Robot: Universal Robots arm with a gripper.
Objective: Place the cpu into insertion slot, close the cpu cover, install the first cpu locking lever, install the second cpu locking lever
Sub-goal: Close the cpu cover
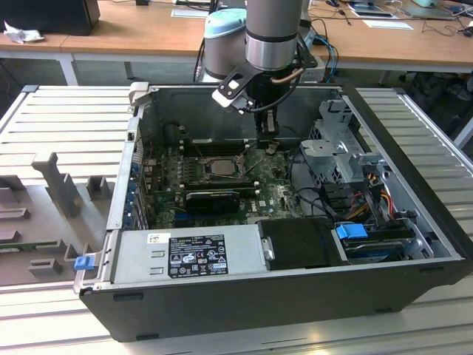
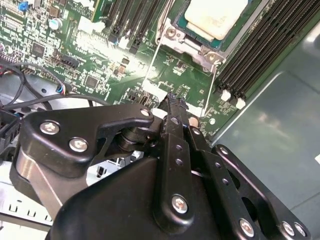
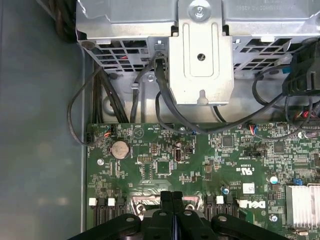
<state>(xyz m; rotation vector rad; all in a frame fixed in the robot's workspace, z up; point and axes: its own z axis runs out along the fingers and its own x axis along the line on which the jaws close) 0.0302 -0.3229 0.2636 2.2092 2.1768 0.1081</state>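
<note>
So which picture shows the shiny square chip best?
The second wrist view: the chip is close and bright, though the picture's edge cuts part off. In the exterior view the chip is just a small grey square far away on the green board.

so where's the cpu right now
In the exterior view the cpu lies in the insertion slot mid-motherboard, to the exterior view's left of the gripper.
</note>
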